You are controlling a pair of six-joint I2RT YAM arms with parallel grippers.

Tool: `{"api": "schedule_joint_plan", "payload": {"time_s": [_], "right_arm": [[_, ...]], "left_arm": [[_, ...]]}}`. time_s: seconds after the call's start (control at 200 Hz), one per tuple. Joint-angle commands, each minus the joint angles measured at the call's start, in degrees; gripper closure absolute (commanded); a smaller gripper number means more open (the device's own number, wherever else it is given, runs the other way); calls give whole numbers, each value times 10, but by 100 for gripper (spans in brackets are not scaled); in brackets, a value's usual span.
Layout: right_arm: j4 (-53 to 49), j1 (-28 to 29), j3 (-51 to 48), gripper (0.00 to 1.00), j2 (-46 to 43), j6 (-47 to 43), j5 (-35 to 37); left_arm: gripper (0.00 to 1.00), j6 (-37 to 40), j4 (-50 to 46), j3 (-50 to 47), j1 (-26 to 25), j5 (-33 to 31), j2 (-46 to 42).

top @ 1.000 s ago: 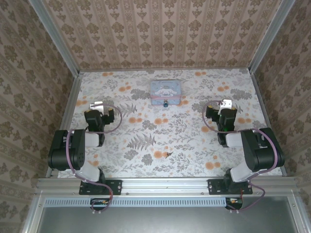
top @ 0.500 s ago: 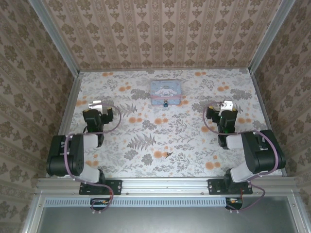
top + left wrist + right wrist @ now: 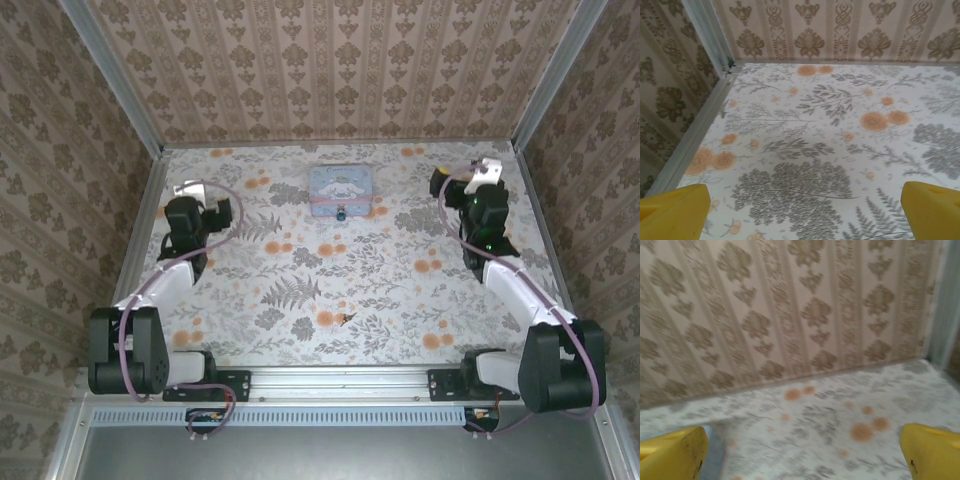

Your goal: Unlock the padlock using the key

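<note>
Left claw (image 3: pixel 802 212): I see it spread wide and holding nothing, its yellow fingers (image 3: pixel 672 212) at the lower corners of the wrist view, over the bare floral tabletop (image 3: pixel 400 290) near the left-hand metal rail (image 3: pixel 695 135).
Right claw (image 3: pixel 802 450): also wide and empty, near the far right corner, facing the patterned back wall (image 3: pixel 790 315).
Padlock (image 3: pixel 341 213): tiny and dark, at the front edge of the pastel tin (image 3: pixel 341 185), far centre of the tabletop; touching it or just beside it, I cannot tell.
Key (image 3: pixel 347 319): lies flat near the front centre, well apart from the padlock.
Padlock to claws: between the two and well apart from each, the left claw off to its left, the right claw off to its right.
Key to claws: closer to the arm bases than either claw, untouched.
</note>
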Motion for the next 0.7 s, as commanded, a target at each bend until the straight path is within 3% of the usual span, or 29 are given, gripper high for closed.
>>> {"api": "schedule_joint_plan", "payload": {"time_s": [0.0,0.16,0.27,0.52,0.695], "right_arm": [[-116,-1,49,0,58,87,-127],[-155,6,135,3,160,168,-185],[-187,11,208,11,244,221,-226],[-242,36,353,16,408,274,-278],[-243,53,400,17,468,295,-298]], "left_arm": [[0,-60,-124,84,-5,47,29],[0,-110,-232,223,-13,142,120],[0,-136,-266,304,-29,221,198],[1,-192,-276,457,-80,335,360],[2,-233,-250,519,-115,361,444]]}}
